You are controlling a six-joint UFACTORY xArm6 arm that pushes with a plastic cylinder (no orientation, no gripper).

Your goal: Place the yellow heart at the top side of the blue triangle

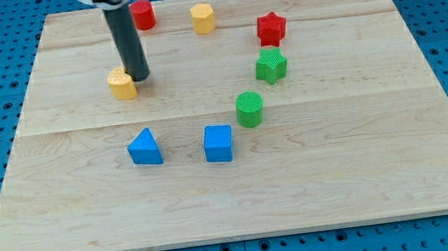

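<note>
The yellow heart point(121, 84) lies on the wooden board at the view's upper left. My tip point(140, 77) stands right against the heart's right side. The blue triangle point(144, 147) lies below the heart, toward the view's bottom, with a clear gap of bare board between them. The rod rises from the tip toward the view's top edge.
A blue cube point(218, 142) lies right of the triangle. A green cylinder point(249, 109) and a green star point(271, 65) lie further right. A red star point(271, 28), a yellow hexagon block point(203, 17) and a red block point(143, 14) lie near the top.
</note>
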